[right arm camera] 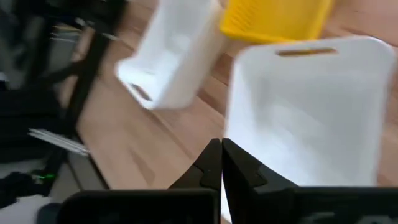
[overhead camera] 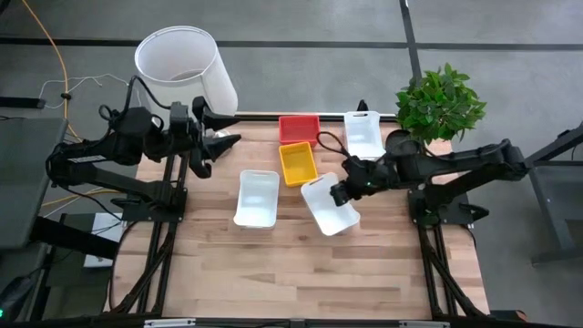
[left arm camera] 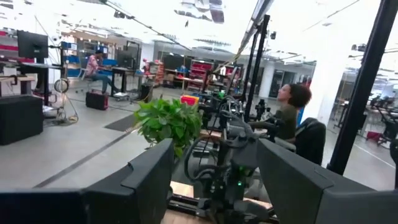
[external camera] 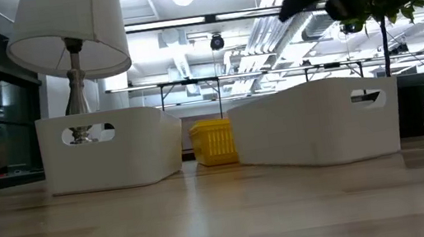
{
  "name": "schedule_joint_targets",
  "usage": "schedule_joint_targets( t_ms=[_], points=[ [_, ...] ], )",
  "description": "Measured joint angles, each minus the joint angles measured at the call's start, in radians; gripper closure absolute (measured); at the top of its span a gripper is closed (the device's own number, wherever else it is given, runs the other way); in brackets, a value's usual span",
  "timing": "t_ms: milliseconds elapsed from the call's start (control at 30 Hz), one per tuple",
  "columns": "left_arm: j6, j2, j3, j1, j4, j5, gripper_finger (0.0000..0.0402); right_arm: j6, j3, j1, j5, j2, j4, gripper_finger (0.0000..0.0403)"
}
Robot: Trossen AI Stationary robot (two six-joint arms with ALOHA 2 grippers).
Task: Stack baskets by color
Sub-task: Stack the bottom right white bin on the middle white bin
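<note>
Five baskets rest bottom-down on the wooden table: a red one (overhead camera: 299,128) at the far edge, a yellow one (overhead camera: 297,162) just in front of it, a white one (overhead camera: 364,134) at the far right, a white one (overhead camera: 258,198) at mid-table, and a white one turned askew (overhead camera: 330,205) (right arm camera: 311,118). My right gripper (overhead camera: 338,192) (right arm camera: 221,163) is shut with nothing in it. It slants down over the askew basket's rim and, in the low view, stands well above that basket (external camera: 317,128). My left gripper (overhead camera: 225,142) (left arm camera: 214,186) is open and raised at the table's far left, pointing level.
A large white lamp shade (overhead camera: 185,66) stands at the far left corner, behind my left arm. A potted green plant (overhead camera: 440,102) is at the far right corner. The near half of the table (overhead camera: 301,273) is bare wood. A person sits in the room beyond (left arm camera: 292,106).
</note>
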Motion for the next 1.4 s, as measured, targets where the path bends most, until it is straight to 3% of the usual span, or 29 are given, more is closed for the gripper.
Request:
schedule_joint_targets(
  t_ms=[333,533,733,833,933,1067,1167,1267,1400],
  points=[
    [0.033,0.001,0.000,0.000,-0.006,0.000,0.0181,0.021,0.000,-0.018,-0.021,0.046,-0.182,0.0386],
    [0.033,0.001,0.000,0.000,-0.005,-0.001,0.0181,-0.031,0.000,-0.062,-0.010,0.139,-0.220,0.0280],
    [0.025,0.001,0.000,0.000,-0.004,-0.003,0.0181,-0.082,0.000,-0.118,0.093,0.276,-0.228,0.0153],
    [0.005,0.001,0.000,0.000,-0.004,-0.003,0.0181,-0.067,0.000,-0.146,0.086,0.359,-0.213,0.0118],
    [-0.001,0.001,0.000,0.000,-0.004,-0.006,0.0181,-0.063,0.000,-0.159,0.053,0.435,-0.193,0.0109],
    [-0.002,0.002,0.000,0.000,-0.004,-0.026,0.0181,-0.067,0.000,-0.159,0.008,0.498,-0.183,0.0127],
    [-0.001,0.002,0.000,0.000,-0.005,-0.027,0.0181,-0.052,0.000,-0.154,0.009,0.518,-0.204,0.0170],
    [-0.001,0.002,0.000,0.000,-0.005,-0.029,0.0181,-0.046,0.000,-0.155,0.020,0.520,-0.217,0.0244],
    [-0.001,0.002,0.000,0.000,-0.005,-0.031,0.0181,-0.090,0.000,-0.160,0.022,0.494,-0.235,0.0375]
  ],
)
